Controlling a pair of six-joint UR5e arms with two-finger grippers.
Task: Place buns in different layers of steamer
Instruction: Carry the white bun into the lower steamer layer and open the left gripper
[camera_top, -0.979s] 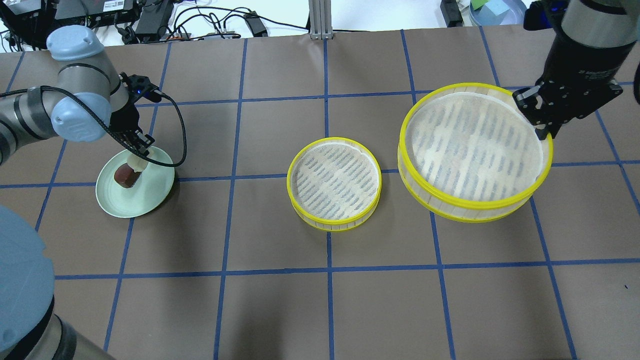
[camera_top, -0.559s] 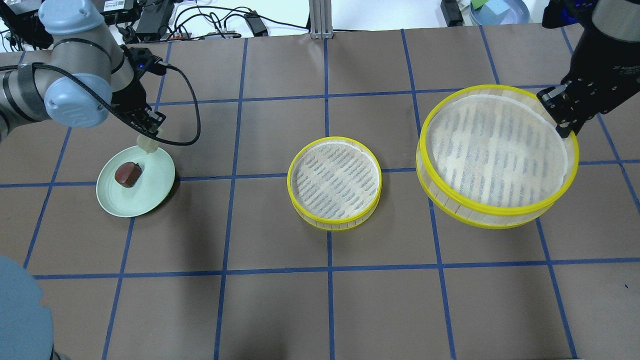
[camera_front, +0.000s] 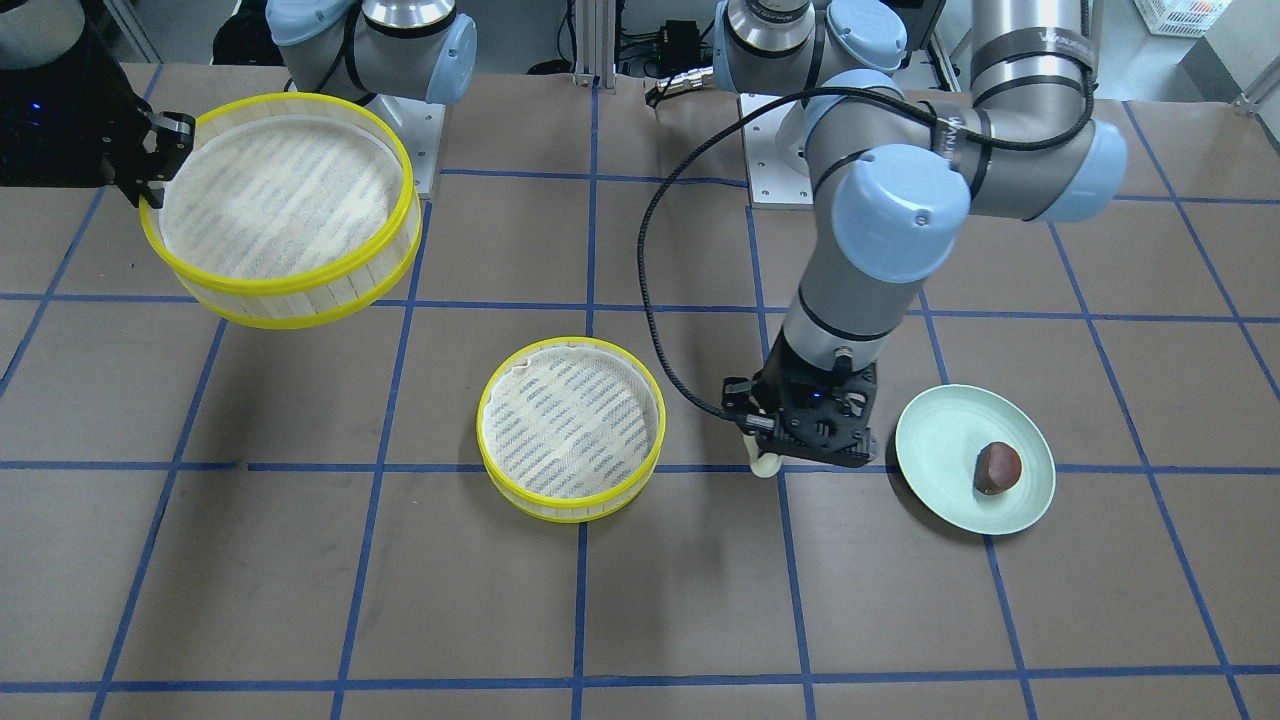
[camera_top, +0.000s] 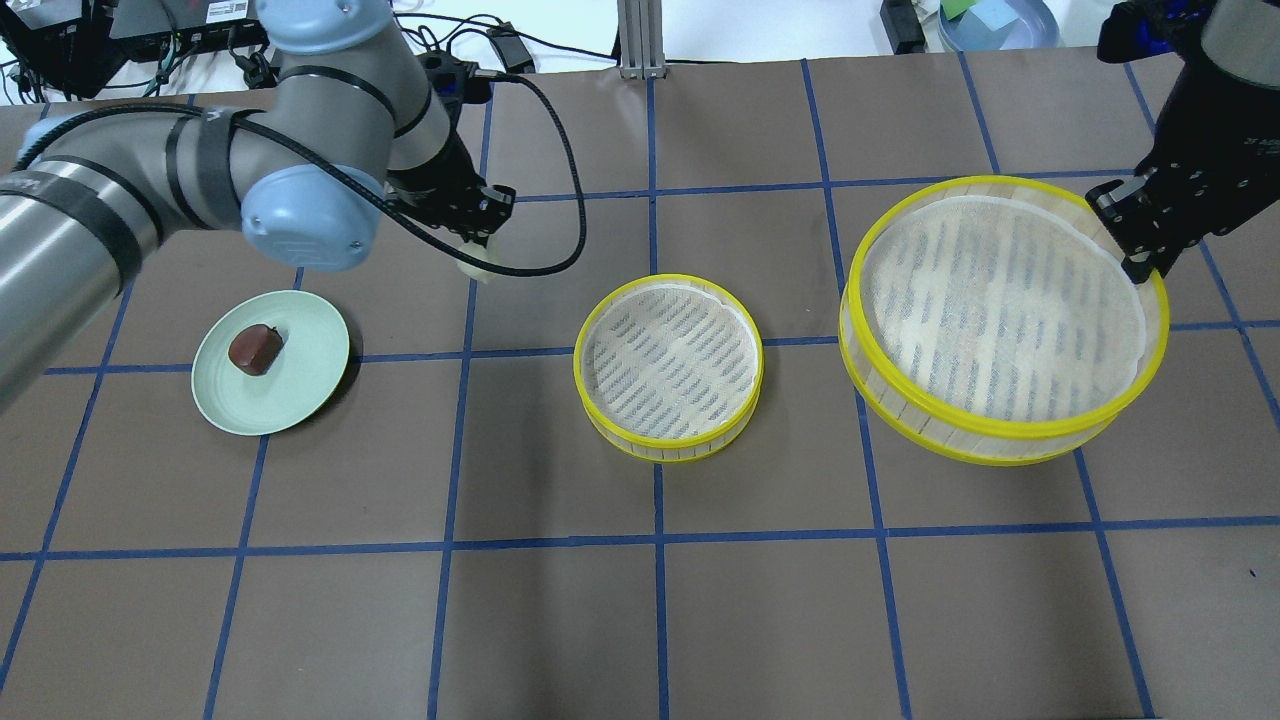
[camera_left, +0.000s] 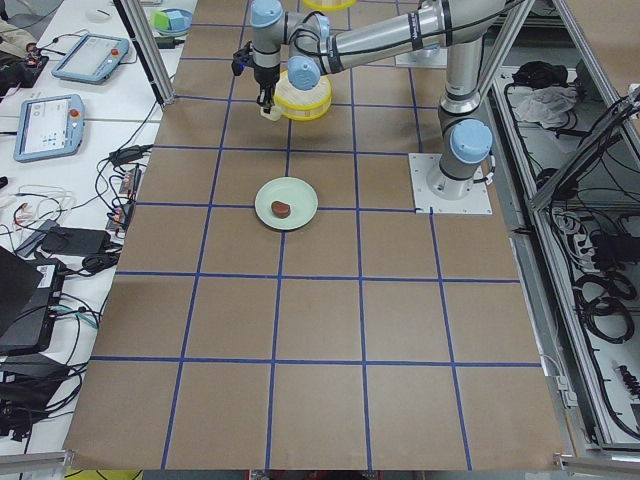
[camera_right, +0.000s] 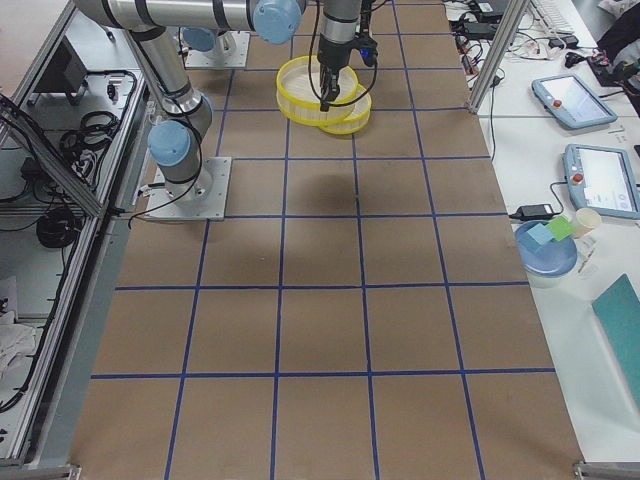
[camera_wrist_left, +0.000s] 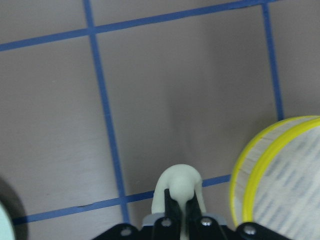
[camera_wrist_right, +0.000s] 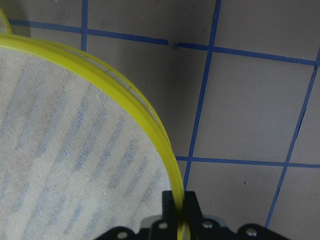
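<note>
My left jaws are clamped narrowly on the cream bun (camera_wrist_left: 181, 184), held near the lower steamer tray (camera_top: 665, 447), which sits on the bench (camera_top: 660, 620). The brown bun (camera_top: 254, 349) lies on the green plate (camera_top: 290, 400) (well out on the tray's left). On the tray's right, my right jaws pinch the upper tray (camera_top: 1000, 432) by its yellow rim, holding it tilted above the bench.

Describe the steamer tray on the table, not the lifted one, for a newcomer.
On the brown table, look at the middle, between the pale green plate and the lifted tray. The tray sits flat on a blue tape crossing: round, yellow-rimmed, striped mesh floor, empty. The lifted one hangs tilted from the right tool by its rim; no tool touches this one.
</note>
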